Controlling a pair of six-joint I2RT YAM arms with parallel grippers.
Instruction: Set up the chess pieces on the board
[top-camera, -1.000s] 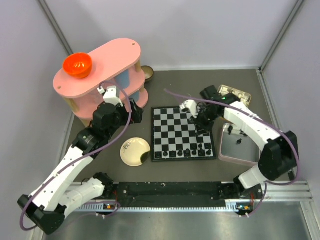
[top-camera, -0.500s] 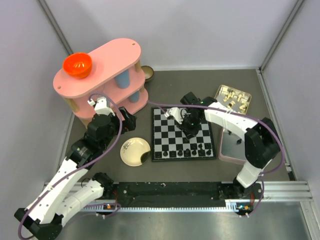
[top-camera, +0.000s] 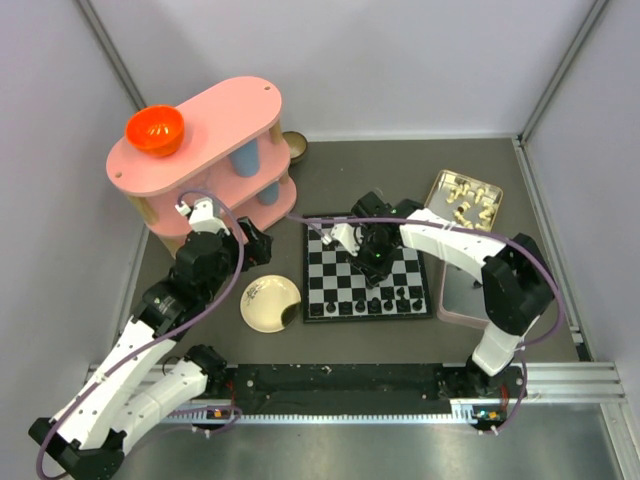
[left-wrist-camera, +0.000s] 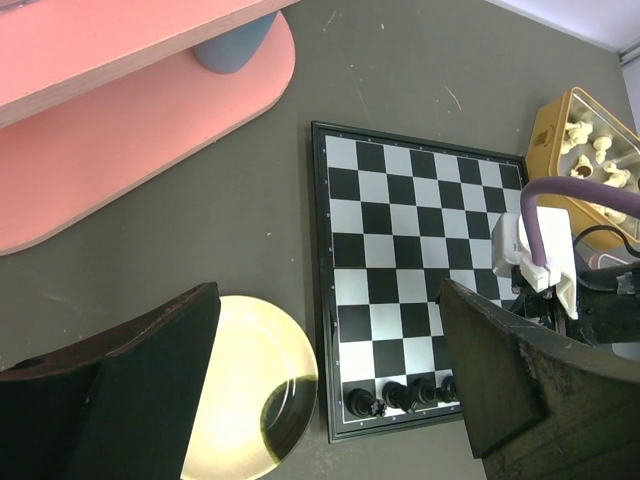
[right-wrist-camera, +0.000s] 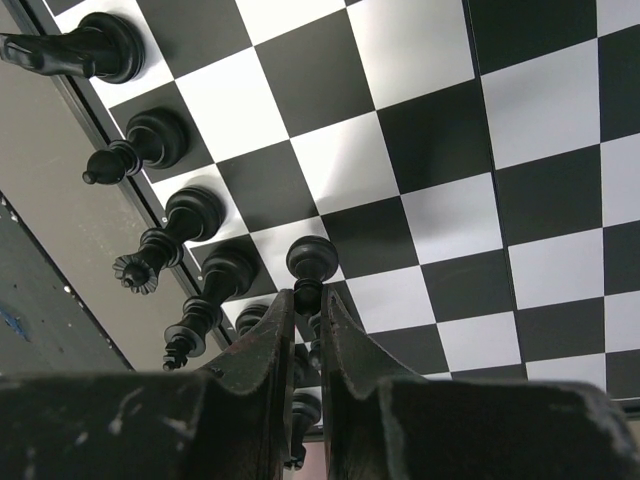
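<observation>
Your right tool (right-wrist-camera: 305, 297) pinches glossy black round-headed pawn (right-wrist-camera: 311, 258) over flat checkered board (right-wrist-camera: 440, 120). Black chessmen row (left-wrist-camera: 400, 396) at board's 6 o'clock edge. Left tool (left-wrist-camera: 330, 292) gapes wide, empty.

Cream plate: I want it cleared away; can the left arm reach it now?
Probably yes: the left claw hangs open near the plate with nothing between them; the right claw holds a chess piece over the board, clear of it.

- Arms (top-camera: 122, 350): white shells, black joint housings.
- Cables (left-wrist-camera: 580, 187): purple, one looped along each arm.
- Fingers (right-wrist-camera: 250, 380): matte black, scuffed faces.
</observation>
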